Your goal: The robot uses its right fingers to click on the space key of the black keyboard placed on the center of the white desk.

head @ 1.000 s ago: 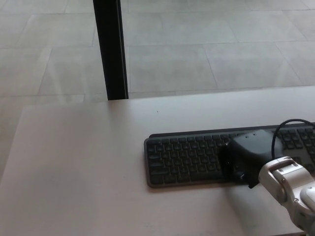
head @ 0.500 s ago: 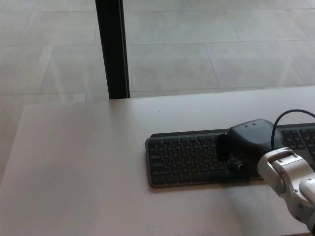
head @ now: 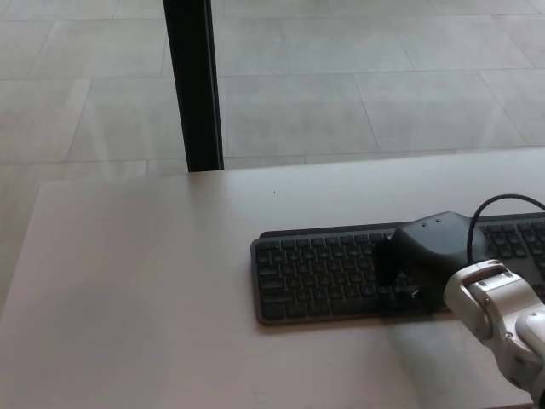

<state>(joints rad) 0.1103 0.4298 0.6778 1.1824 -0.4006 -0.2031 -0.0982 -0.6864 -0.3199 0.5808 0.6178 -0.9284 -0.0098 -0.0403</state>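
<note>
Lying flat on the white desk (head: 153, 281), toward its right, black keyboard (head: 315, 277): stiff, low, probably light enough to slide, so better pressed straight down on the space key than gripped. Right hand (head: 426, 260) over front rows; finger state impossible to tell.

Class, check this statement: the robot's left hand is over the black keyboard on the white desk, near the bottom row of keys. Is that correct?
Not quite. It is the right hand, coming in from the picture's right in the head view; the left hand is not in view. The rest stands: the hand is over the black keyboard on the white desk, near the bottom row of keys.
</note>
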